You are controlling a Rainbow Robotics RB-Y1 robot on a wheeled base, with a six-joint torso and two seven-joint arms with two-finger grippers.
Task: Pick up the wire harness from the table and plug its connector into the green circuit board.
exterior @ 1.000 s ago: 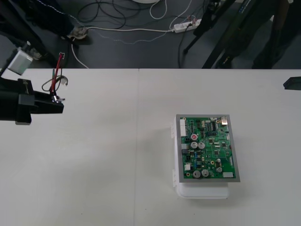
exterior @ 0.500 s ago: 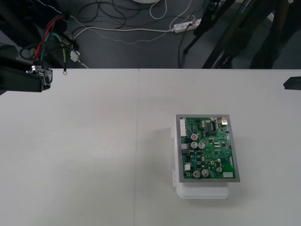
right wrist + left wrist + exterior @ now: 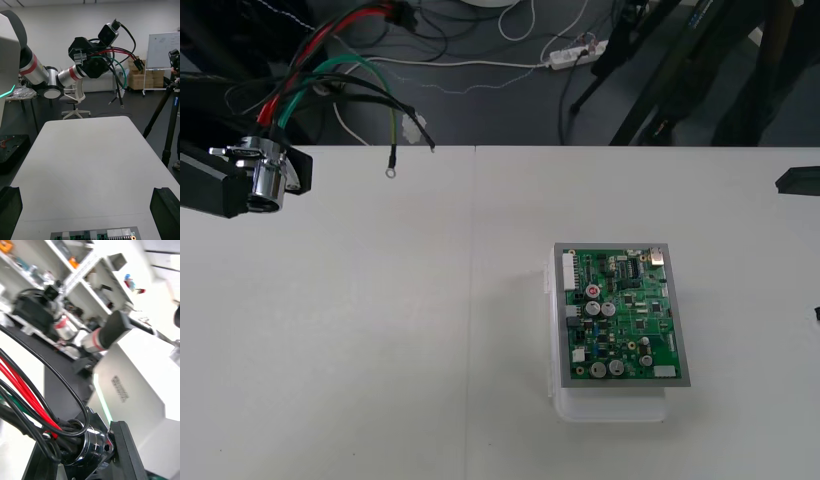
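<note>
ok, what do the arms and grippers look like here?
Left arm: silver round links with red rings. Left gripper: black, blocky, with a small silver camera and black cable on top. Right gripper: two flat black fingers.

Left gripper (image 3: 84, 459): found closed on the wire harness (image 3: 45, 405), a small bundle of thin wires. Its two black fingers (image 3: 125, 452) clamped the round, shiny metal socket (image 3: 92, 444) from either side, with the socket's flange lying against one finger. Red wires (image 3: 26, 388) and black wires (image 3: 56, 380) rose from the socket's mouth. One black wire curved in a wide loop above it. A green wire (image 3: 5, 399) ran just beside the red ones.
</note>
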